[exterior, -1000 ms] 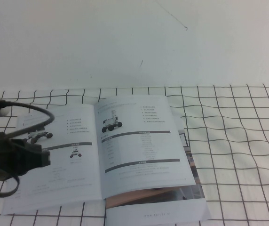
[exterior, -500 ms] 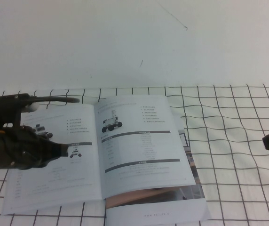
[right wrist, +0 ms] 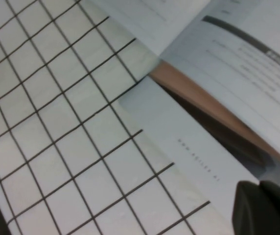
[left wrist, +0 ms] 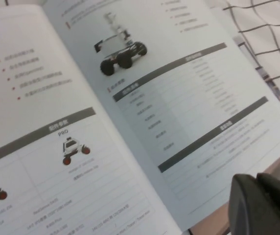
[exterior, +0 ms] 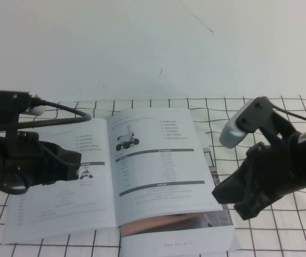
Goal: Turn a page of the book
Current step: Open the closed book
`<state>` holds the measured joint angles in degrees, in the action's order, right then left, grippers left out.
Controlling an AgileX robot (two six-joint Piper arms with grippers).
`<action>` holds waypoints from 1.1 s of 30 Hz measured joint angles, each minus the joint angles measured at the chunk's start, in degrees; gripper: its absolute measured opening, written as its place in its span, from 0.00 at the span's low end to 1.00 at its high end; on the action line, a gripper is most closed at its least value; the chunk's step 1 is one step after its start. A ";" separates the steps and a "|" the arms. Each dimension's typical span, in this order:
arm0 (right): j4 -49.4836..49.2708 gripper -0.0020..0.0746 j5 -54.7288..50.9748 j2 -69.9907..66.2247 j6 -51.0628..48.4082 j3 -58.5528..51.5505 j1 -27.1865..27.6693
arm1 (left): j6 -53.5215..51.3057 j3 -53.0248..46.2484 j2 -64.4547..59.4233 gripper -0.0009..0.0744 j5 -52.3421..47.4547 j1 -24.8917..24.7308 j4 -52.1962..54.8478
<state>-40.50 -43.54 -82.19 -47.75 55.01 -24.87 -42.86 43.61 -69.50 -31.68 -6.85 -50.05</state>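
The book (exterior: 97, 198) lies open on the checked cloth, in the middle of the high view. The page (exterior: 163, 166) is its right-hand leaf, with a wheeled robot with a mast and two grey bars; it arches slightly above a brownish leaf beneath. It also shows in the left wrist view (left wrist: 179, 98) and the right wrist view (right wrist: 247, 63). My left gripper (exterior: 74, 166) hovers over the left-hand leaf, shut and empty; its tips show in the left wrist view (left wrist: 255, 183). My right gripper (exterior: 236, 206) hangs by the book's lower right edge, shut and empty, and also shows in the right wrist view (right wrist: 257, 188).
A white cloth with a black grid (exterior: 270, 123) covers the table, with a white wall (exterior: 142, 43) behind. The left arm's cable (exterior: 62, 110) loops over the book's top left corner. A lower white leaf with small print (right wrist: 194, 152) juts out under the page.
My left arm has risen and reached right over the left-hand leaf. My right arm has come in from the right edge to the book's lower right side. The book has not moved.
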 joint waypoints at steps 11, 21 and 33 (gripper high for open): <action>5.88 0.02 2.29 -4.17 0.86 1.08 -4.34 | 0.87 0.00 11.77 0.01 7.14 0.00 -0.82; 3.63 0.02 13.52 -4.26 -2.21 1.08 -4.34 | 10.06 0.03 6.47 0.01 10.77 0.00 -0.69; -1.30 0.35 15.71 -13.64 0.99 7.80 -4.34 | 16.50 0.03 -10.94 0.01 14.52 0.00 -2.96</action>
<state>-41.80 -27.83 -95.83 -46.75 62.81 -29.22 -26.36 43.65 -80.44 -17.16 -6.85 -53.00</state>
